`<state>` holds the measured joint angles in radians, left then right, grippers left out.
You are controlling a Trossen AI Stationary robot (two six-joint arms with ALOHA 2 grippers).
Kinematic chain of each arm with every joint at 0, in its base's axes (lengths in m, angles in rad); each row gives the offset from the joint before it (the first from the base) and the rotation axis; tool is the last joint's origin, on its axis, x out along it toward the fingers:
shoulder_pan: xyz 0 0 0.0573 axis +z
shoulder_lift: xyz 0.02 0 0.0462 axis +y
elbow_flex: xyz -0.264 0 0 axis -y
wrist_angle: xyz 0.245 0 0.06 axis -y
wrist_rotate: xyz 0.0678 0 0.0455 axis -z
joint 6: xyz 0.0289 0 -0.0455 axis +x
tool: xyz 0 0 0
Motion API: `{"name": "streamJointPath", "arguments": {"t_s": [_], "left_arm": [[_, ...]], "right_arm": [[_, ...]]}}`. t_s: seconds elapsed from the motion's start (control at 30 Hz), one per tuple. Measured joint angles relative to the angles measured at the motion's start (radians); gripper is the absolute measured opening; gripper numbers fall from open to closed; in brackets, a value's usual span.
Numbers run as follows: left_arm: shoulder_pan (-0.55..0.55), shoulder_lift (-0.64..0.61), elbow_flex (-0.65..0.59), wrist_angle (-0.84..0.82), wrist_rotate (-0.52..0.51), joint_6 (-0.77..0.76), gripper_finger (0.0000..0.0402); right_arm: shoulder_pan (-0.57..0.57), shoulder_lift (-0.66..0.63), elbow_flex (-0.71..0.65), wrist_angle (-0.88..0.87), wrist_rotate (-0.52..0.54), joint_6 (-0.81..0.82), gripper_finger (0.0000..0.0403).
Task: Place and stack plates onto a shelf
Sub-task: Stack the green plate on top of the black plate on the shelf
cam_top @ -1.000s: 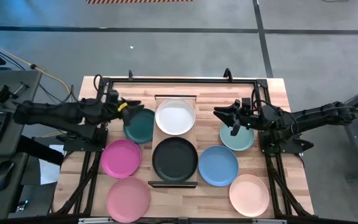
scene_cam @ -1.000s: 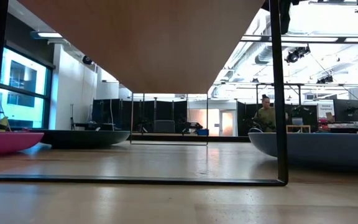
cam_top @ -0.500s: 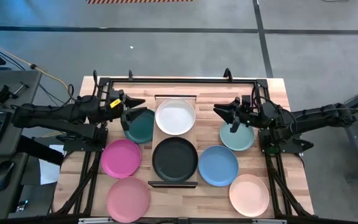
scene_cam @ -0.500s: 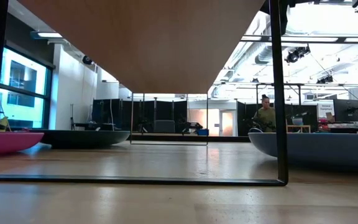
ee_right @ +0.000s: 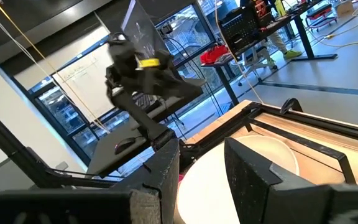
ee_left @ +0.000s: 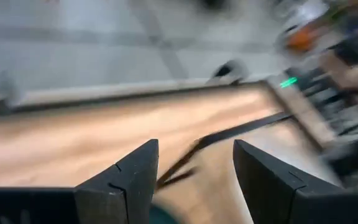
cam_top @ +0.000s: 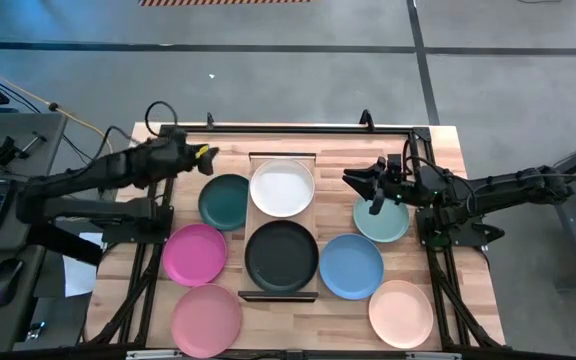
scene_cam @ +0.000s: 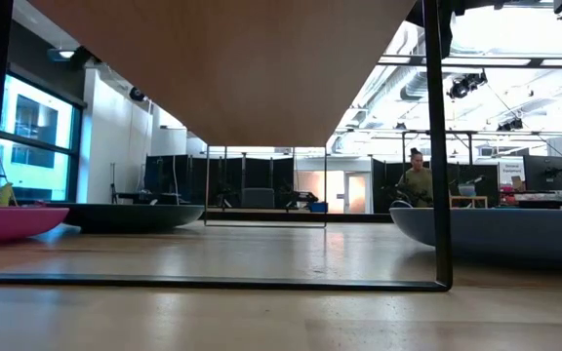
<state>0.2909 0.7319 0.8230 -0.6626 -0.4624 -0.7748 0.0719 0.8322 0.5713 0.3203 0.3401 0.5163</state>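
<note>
From above: left tool (cam_top: 208, 153) hangs empty w/ fingers apart, over the bench (cam_top: 448, 140) just behind the dark teal plate (cam_top: 224, 200). Right tool (cam_top: 360, 183) sits over the mint plate's (cam_top: 386, 222) edge; its fingers are part open. White plate (cam_top: 282, 187) and black plate (cam_top: 282, 254) lie on the shelf (cam_top: 282, 156); magenta (cam_top: 194, 253), pink (cam_top: 206, 320), blue (cam_top: 351, 266), peach (cam_top: 401, 313) sit around it. Low view: shelf underside (scene_cam: 232, 68) overhead, a person (scene_cam: 418, 182) far back. Left wrist: fingers (ee_left: 126, 183) parted, nothing between.

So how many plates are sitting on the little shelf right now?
2: the white plate on the shelf's far half, the black plate on its near half. None seems stacked beneath, though that could be hidden.
</note>
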Motion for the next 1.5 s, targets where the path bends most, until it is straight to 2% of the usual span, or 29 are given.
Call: {"name": "streamJointPath", "arguments": {"t_s": [0.2, 0.27, 0.43, 0.67, 0.9, 1.2, 1.33, 1.5], "left_arm": [[0.209, 0.082, -0.011, -0.317, 0.182, -0.019, 0.0198], [0.242, 0.113, -0.041, -0.354, 0.238, -0.019, 0.0198], [0.267, 0.191, -0.124, -0.323, 0.353, -0.019, 0.0198], [0.266, 0.287, -0.215, -0.271, 0.325, -0.059, 0.0198], [0.266, 0.349, -0.272, -0.144, 0.359, -0.062, 0.0198], [0.266, 0.427, -0.29, -0.094, 0.373, -0.06, 0.0196], [0.266, 0.467, -0.29, -0.087, 0.364, -0.047, 0.0175], [0.266, 0.493, -0.29, -0.07, 0.363, -0.034, 0.012]], "right_arm": [[0.0, 0.0, 0.0, -0.01, 0.0, 0.0, 0.011], [0.0, 0.0, 0.0, -0.01, 0.0, 0.002, 0.011], [0.0, 0.0, 0.0, -0.026, -0.007, 0.01, 0.011], [0.0, 0.0, 0.0, -0.047, -0.011, 0.01, 0.011], [0.0, 0.0, 0.0, -0.048, -0.011, 0.008, 0.011], [0.0, 0.0, 0.0, -0.055, -0.011, 0.008, 0.011], [0.0, 0.0, 0.0, -0.055, -0.011, 0.008, 0.011], [0.0, 0.0, 0.0, -0.073, -0.011, 0.008, 0.011]]}}
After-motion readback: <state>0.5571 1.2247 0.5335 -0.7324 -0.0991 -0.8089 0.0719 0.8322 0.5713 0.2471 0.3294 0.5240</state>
